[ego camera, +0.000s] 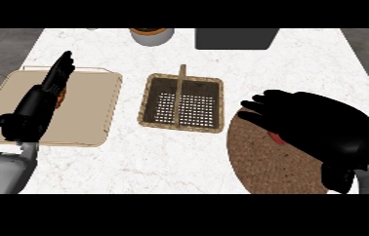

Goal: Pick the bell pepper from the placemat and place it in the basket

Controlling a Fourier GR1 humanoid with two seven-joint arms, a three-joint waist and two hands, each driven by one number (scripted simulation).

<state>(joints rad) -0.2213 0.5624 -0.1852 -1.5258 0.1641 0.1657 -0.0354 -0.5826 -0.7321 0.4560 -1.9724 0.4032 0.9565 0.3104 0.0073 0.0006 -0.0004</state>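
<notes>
A round brown woven placemat lies at the lower right of the white counter. My right hand hangs over its upper part, open and flat above a red bell pepper, of which only a small red sliver shows under the palm. The wicker basket with a mesh floor and an upright handle stands in the middle, just left of that hand, with nothing inside. At the left edge my left hand rests open, fingers pointing up, above a beige tray.
A beige tray lies at the left, with a small orange object partly hidden behind the left hand. A grey pot with an orange rim and a dark box stand along the far edge.
</notes>
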